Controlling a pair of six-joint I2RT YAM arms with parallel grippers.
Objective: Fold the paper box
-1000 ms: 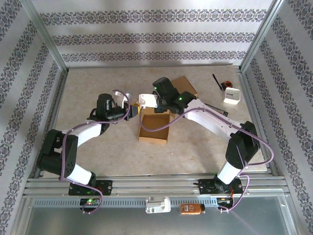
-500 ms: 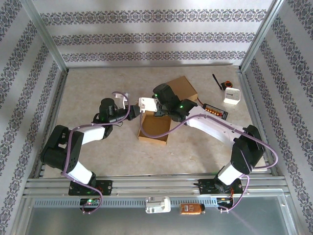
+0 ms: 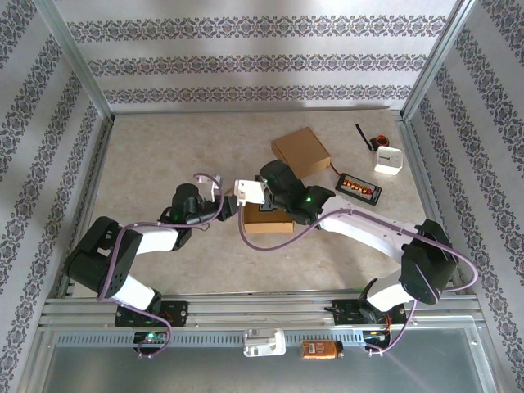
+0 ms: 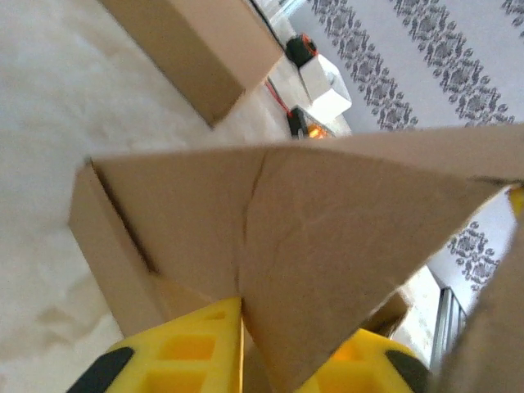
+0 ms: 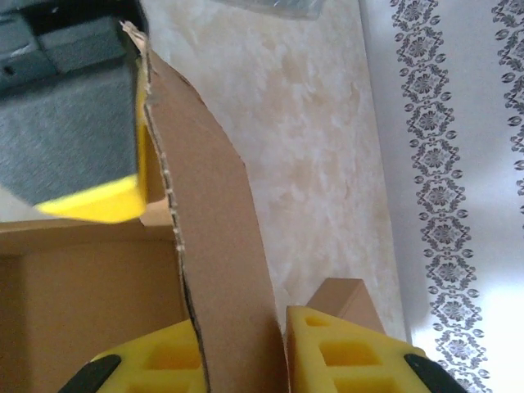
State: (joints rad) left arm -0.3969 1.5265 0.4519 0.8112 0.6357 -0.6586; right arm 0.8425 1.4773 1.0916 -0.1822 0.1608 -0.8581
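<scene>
The brown paper box [image 3: 268, 220] lies open in the middle of the table, held between both arms. My left gripper [image 3: 227, 210] is at its left edge; in the left wrist view its yellow fingers [image 4: 176, 348] are shut on a creased cardboard flap [image 4: 311, 237]. My right gripper [image 3: 252, 206] reaches in from above the same corner. Its yellow fingers [image 5: 352, 352] pinch an upright flap [image 5: 225, 262] of the box, with the left gripper's dark finger [image 5: 70, 135] close by at the flap's top.
A closed brown box [image 3: 301, 151] sits behind the paper box. To the right are a black device with orange lights [image 3: 360, 187], a small white box [image 3: 388, 160] and a black tool [image 3: 369, 137]. Patterned walls enclose three sides.
Both grippers have shifted the paper box to the right and turned it slightly. The box now looks flatter from above.
</scene>
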